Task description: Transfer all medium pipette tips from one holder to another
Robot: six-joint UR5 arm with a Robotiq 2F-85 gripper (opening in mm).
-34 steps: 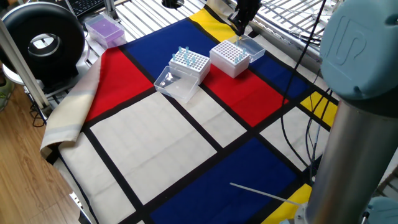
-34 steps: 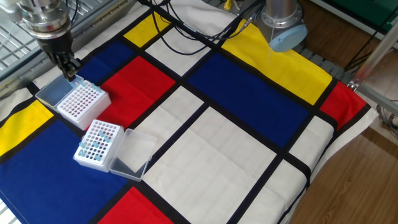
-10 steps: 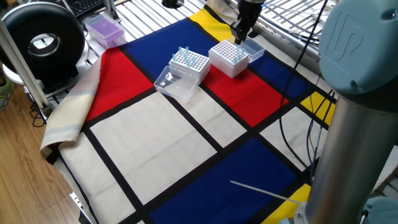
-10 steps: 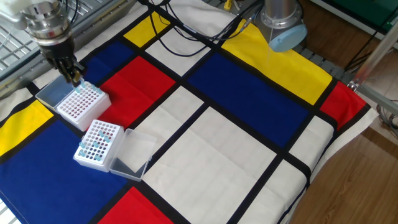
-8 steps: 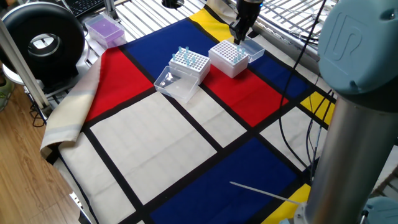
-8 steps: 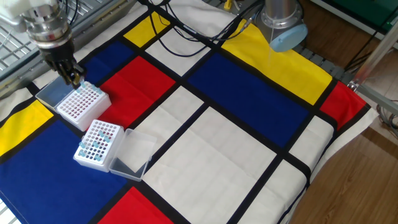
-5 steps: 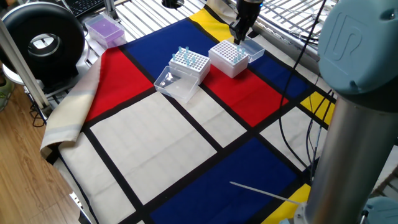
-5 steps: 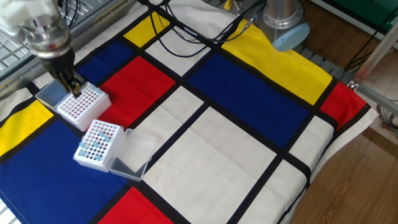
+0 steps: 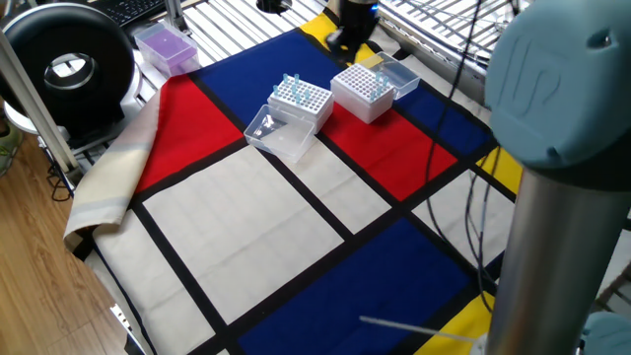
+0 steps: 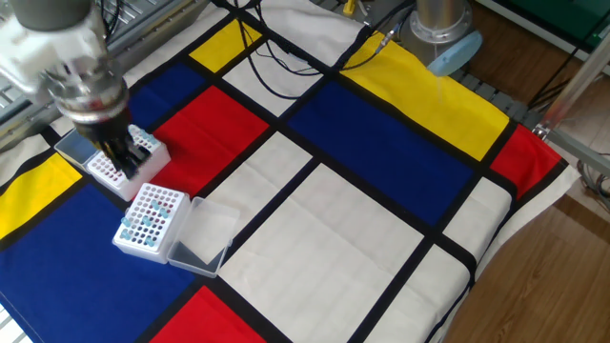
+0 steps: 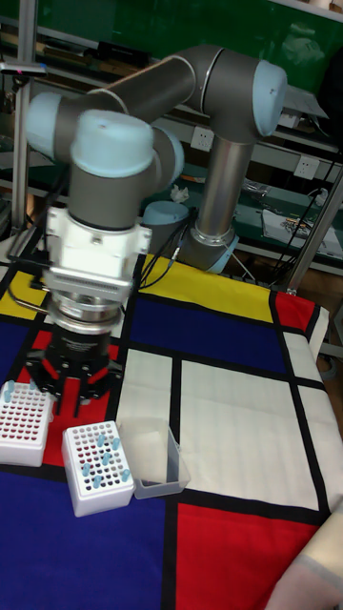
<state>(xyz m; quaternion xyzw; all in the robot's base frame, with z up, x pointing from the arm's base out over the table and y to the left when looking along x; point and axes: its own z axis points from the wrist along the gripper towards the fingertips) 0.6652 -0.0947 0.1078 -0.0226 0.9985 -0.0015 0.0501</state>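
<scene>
Two white perforated holders sit on the checked cloth. The nearer holder carries several pale-blue medium pipette tips. The other holder has a few tips at its far corner. My gripper hangs low over that second holder, on the side facing the nearer one. Its fingers look slightly apart with nothing between them; the picture of it is blurred.
Each holder's clear lid lies open beside it. A purple tip box and a black round device stand off the cloth's edge. Cables trail over the yellow and blue patches toward the arm base.
The gripper has left the far corner of the second holder, where blue tips now stand, and swung across it toward the holder with several tips. The arm's base joint has turned with it.
</scene>
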